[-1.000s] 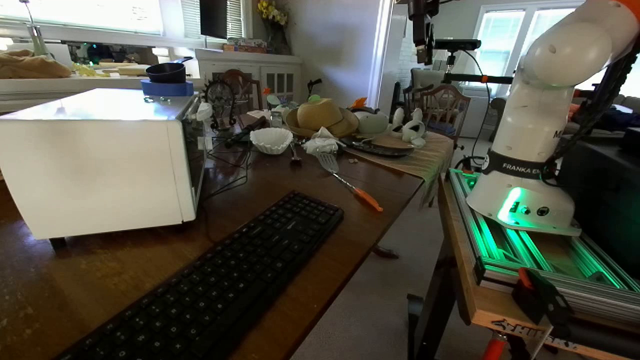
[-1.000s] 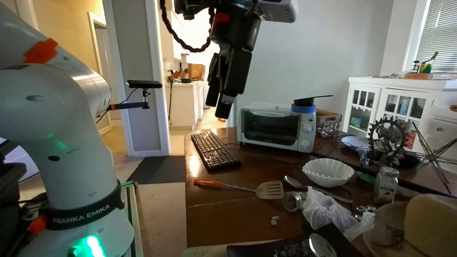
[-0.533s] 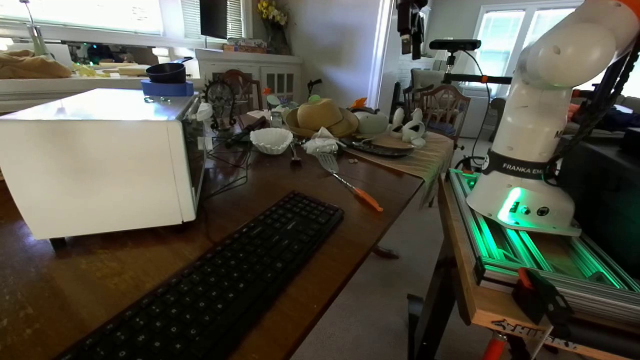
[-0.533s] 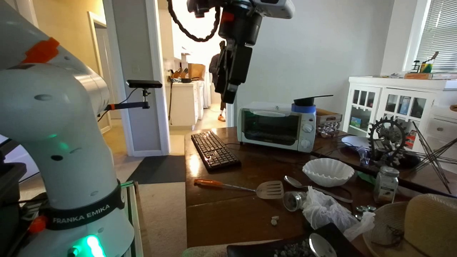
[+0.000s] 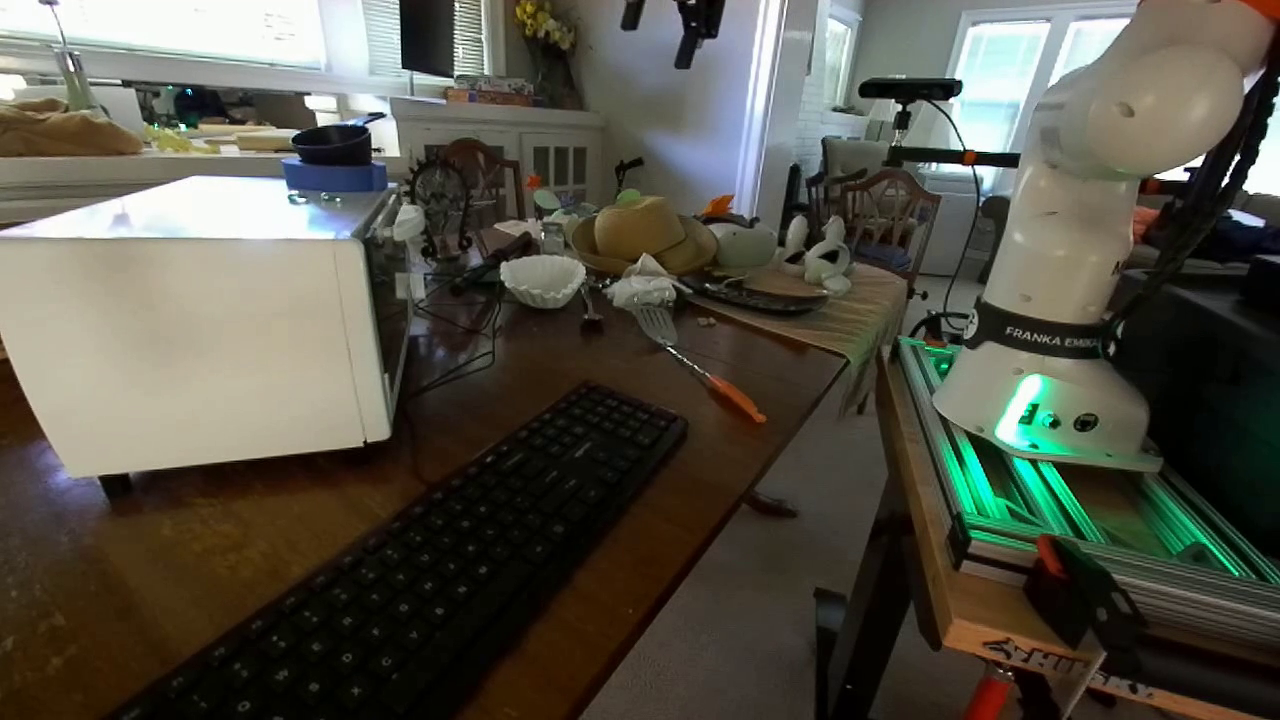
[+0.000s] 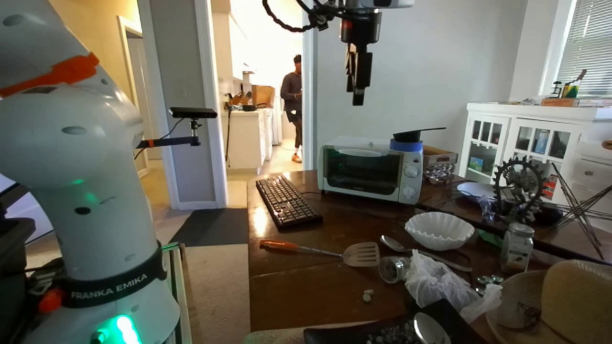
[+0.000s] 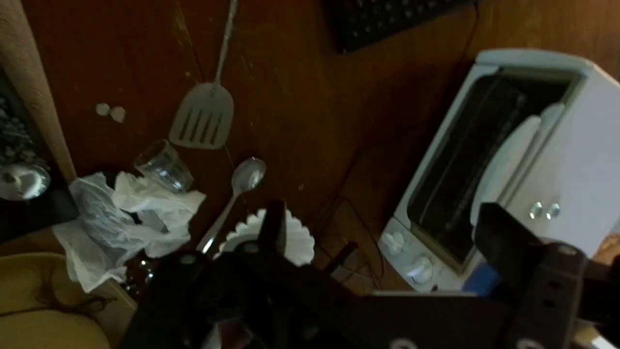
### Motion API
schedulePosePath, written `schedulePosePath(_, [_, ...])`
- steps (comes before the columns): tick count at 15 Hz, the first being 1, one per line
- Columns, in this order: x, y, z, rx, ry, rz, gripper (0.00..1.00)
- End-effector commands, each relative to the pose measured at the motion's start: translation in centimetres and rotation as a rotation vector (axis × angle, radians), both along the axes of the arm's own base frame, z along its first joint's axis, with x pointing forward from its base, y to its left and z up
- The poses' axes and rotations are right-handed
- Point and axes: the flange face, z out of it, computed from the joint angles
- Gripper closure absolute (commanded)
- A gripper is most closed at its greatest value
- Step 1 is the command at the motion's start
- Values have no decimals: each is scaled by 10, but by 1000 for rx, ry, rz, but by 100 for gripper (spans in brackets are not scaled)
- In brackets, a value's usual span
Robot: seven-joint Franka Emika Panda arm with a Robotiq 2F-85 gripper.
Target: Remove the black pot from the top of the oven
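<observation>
The black pot (image 5: 333, 145) has a long thin handle and sits on a blue round stand (image 5: 335, 177) on top of the white oven (image 5: 200, 340). The pot (image 6: 407, 136), the blue stand (image 6: 406, 145) and the oven (image 6: 363, 172) also show in an exterior view. My gripper (image 6: 356, 98) hangs fingers down, higher than the pot and apart from it. In the wrist view the gripper (image 7: 382, 215) is open with nothing between its fingers. The oven (image 7: 484, 160) lies at the right there, with a bit of blue stand (image 7: 482, 280); the pot is hidden behind the gripper.
A black keyboard (image 6: 289, 200), a spatula (image 6: 361, 254), a white fluted bowl (image 6: 440, 231), a spoon (image 6: 394, 243), a crumpled white bag (image 6: 437, 282) and a glass jar (image 6: 517, 246) lie on the table. A straw hat (image 5: 640, 230) is farther along. A person (image 6: 292, 95) stands in the doorway.
My gripper has moved up and across toward the oven and now points more straight down. A person has come into view in the doorway. The pot and oven have not moved.
</observation>
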Motion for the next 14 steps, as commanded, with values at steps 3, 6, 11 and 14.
schedulePosePath(3, [84, -10, 10, 96, -156, -204, 0])
schedulePosePath(6, [123, -10, 5, 171, -227, -287, 0])
schedulePosePath(11, [139, -8, -3, 190, -251, -337, 0])
schedulePosePath(14, [145, -7, -9, 188, -246, -338, 0])
